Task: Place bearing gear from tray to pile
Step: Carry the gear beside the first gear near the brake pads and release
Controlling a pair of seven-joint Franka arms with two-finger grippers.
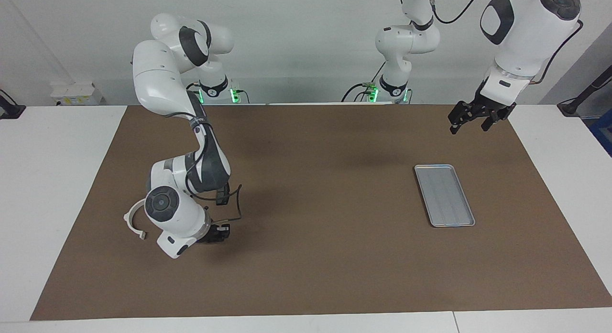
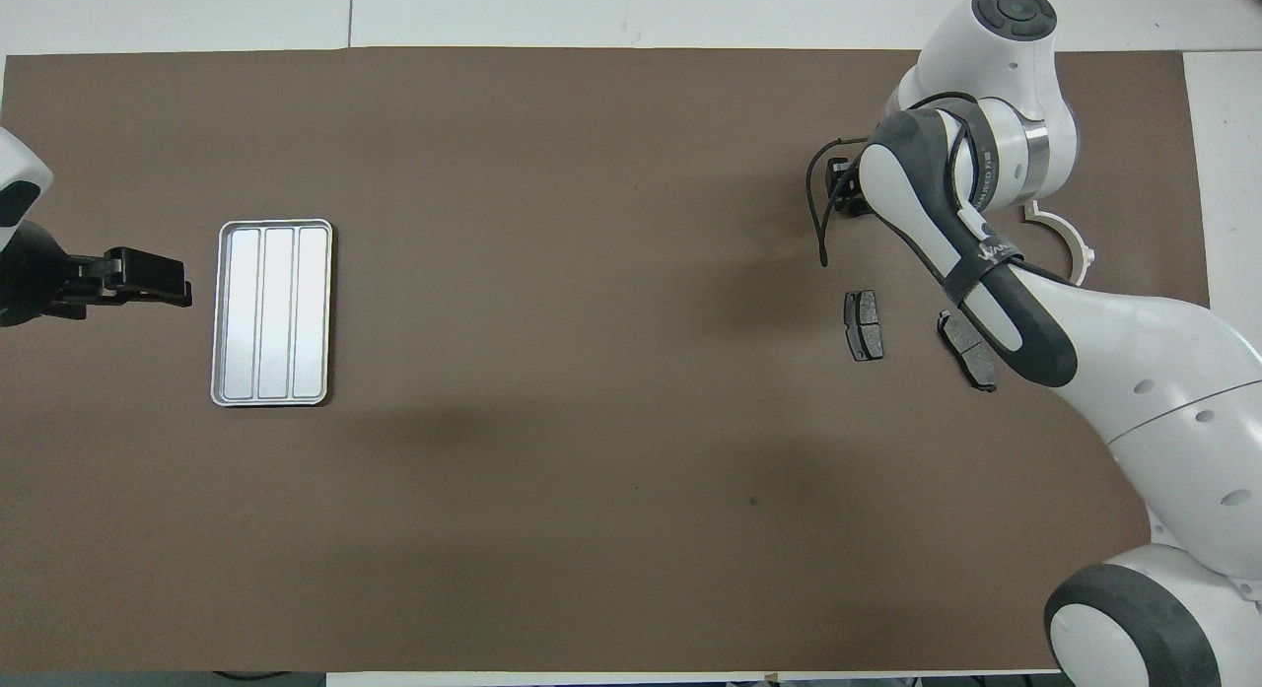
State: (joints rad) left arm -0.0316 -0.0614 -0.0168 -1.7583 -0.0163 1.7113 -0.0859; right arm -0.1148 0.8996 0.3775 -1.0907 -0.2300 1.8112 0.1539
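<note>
The silver tray (image 1: 444, 195) (image 2: 271, 312) lies toward the left arm's end of the table with nothing in it. The pile is toward the right arm's end: a white half-ring bracket (image 1: 133, 221) (image 2: 1067, 239) and two dark brake pads (image 2: 864, 324) (image 2: 969, 351). The arm hides one of the pads in the facing view. My right gripper (image 1: 219, 232) (image 2: 846, 189) is down low over the mat beside the bracket, mostly covered by its own wrist. The bearing gear is hidden in both views. My left gripper (image 1: 469, 125) (image 2: 148, 278) hangs open and empty in the air beside the tray.
A brown mat (image 1: 315, 266) covers most of the white table. A black cable loops off the right wrist (image 2: 818, 214) above the mat near the pads.
</note>
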